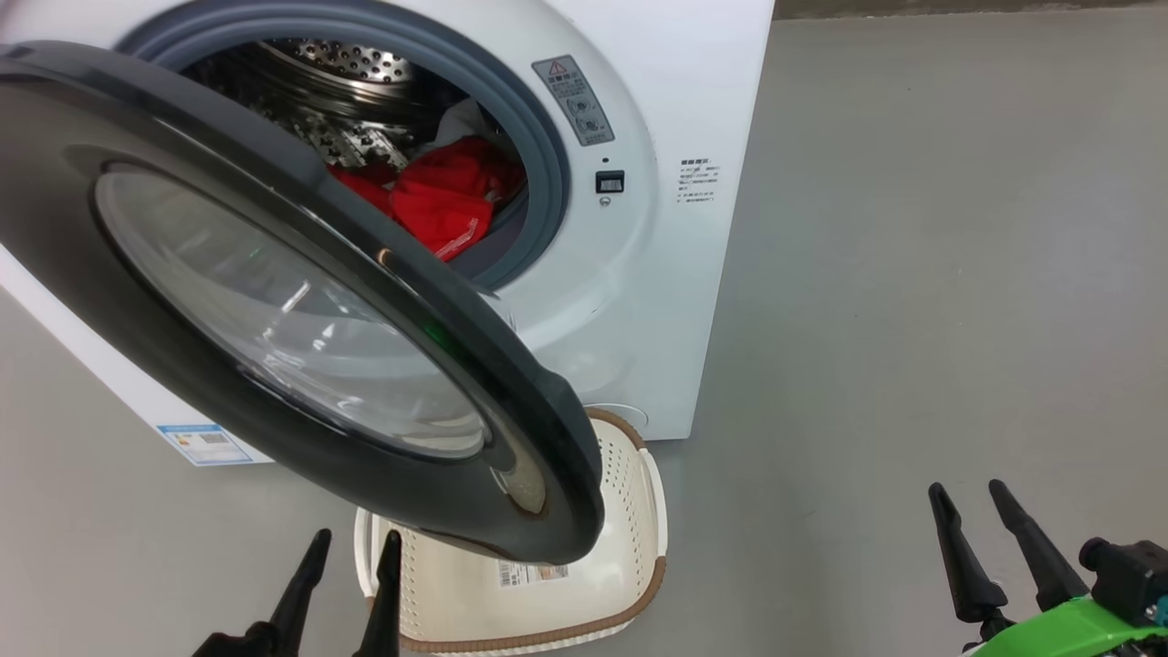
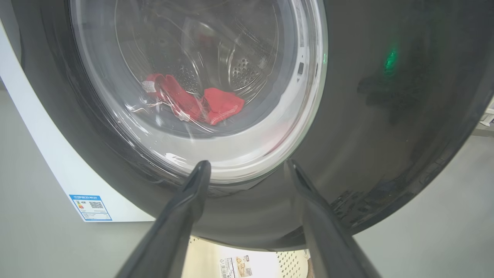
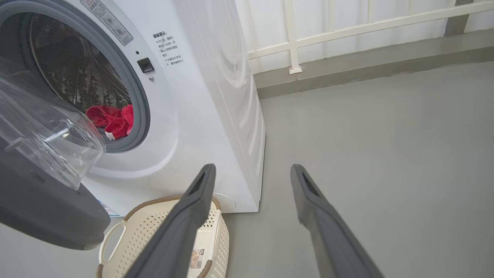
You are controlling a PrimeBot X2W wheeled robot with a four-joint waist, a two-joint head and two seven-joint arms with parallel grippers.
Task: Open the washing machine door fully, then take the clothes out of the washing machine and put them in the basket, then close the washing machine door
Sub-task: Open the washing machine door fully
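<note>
**Grey floor (image 1: 912, 274), washing machine door (image 1: 274, 164) part open, clothes (image 1: 443, 196) in the drum**

The bare grey floor runs to a white railed wall (image 3: 347, 27) far ahead of my right jaws. My left jaws stand wide apart and hold nothing. Their fingers (image 1: 301, 584) point at the door's black rim, with its clear bowl window just ahead; whether the tips touch the rim I cannot tell. My right jaws are likewise spread and empty, fingers (image 1: 958, 557) over open floor, well apart from the washing machine (image 1: 657, 301) ahead and to their left.

The red clothes lie inside the steel drum, beyond the door from my left jaws. The basket (image 1: 652, 584) sits on the floor just right of my left jaws, under the door's lower edge. A paper label (image 1: 532, 573) lies on its floor, print too small to read.

The machine front carries a grey warning label (image 1: 573, 99) with a red triangle and a block of small print (image 1: 698, 181) I cannot read. Low down, ahead of my left jaws, is a blue-bordered sticker (image 1: 203, 444) with a QR code.
</note>
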